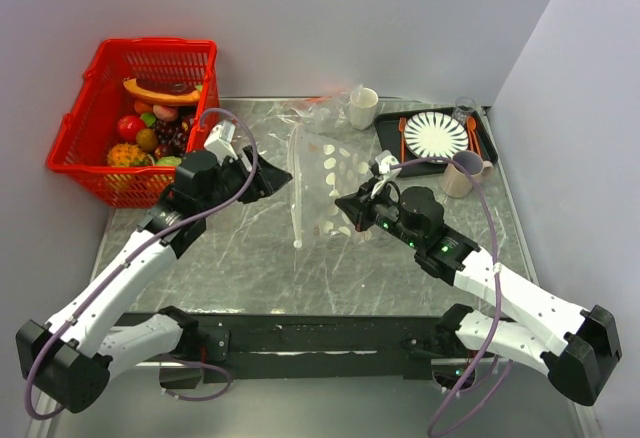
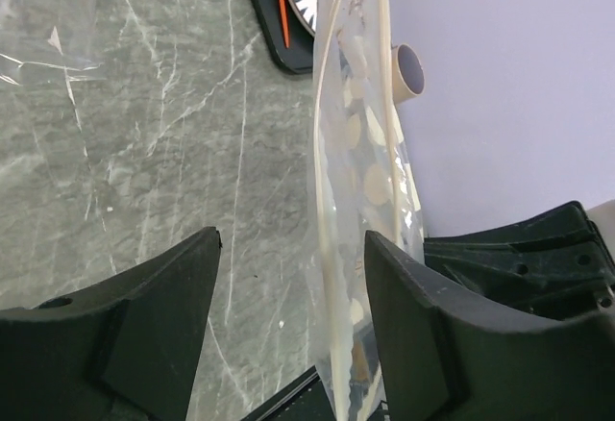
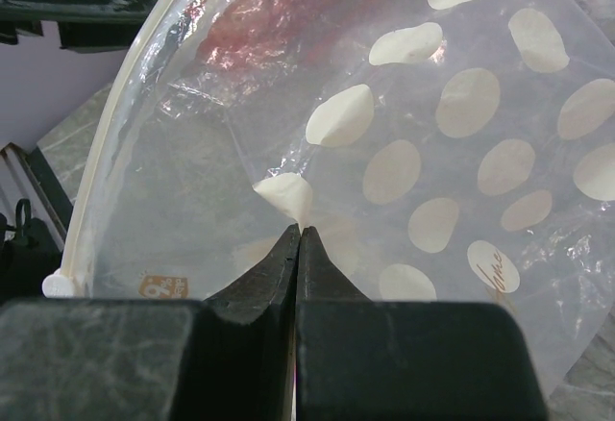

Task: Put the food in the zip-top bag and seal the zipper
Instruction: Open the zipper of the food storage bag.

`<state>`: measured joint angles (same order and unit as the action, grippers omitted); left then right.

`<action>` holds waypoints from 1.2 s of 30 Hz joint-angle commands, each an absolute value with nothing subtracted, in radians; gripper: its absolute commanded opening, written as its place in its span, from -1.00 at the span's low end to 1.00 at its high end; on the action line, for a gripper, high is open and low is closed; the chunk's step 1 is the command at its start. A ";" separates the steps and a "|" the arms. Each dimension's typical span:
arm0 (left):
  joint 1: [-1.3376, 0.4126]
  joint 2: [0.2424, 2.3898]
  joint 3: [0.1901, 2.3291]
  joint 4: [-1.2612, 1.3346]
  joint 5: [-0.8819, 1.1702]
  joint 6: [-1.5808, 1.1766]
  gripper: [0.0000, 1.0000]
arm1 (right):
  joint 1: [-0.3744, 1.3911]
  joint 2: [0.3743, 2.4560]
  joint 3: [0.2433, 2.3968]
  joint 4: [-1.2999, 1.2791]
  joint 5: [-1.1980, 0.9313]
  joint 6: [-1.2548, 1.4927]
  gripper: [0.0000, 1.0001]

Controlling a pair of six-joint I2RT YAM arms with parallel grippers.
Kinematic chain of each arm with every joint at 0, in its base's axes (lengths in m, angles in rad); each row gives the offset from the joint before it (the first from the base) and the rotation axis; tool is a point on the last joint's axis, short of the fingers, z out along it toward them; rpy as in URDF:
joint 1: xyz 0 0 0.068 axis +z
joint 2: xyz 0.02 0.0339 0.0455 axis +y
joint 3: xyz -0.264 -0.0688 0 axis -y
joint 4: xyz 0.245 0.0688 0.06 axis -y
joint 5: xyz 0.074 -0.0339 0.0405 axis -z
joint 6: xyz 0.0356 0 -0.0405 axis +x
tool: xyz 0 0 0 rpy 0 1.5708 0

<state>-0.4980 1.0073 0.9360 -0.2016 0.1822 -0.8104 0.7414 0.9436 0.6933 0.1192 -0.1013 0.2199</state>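
Spotted zip-top bag (image 3: 336,56) clamped in right tool (image 3: 300,231); zipper (image 3: 100,147) along left edge.

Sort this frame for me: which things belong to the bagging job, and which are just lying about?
Job: zip-top bag, its zipper, the food in the red basket, right gripper pinching the bag, left gripper open beside it.
Lying about: white cup, striped plate on black tray, mug, glass.

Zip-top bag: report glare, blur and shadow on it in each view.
Top external: zip-top bag sharp, but its clear film blends into the glossy marbled table. Left wrist: bag edge-on and crisp; left gripper fingers dark. Right wrist: white dots crisp, highlights and a red tint across the film's top; right gripper fingertips in shadow.
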 commanded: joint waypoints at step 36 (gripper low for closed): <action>-0.750 1.147 1.006 -0.161 -0.210 -0.638 -0.99 | 0.759 1.290 1.199 -0.126 -0.264 0.529 0.09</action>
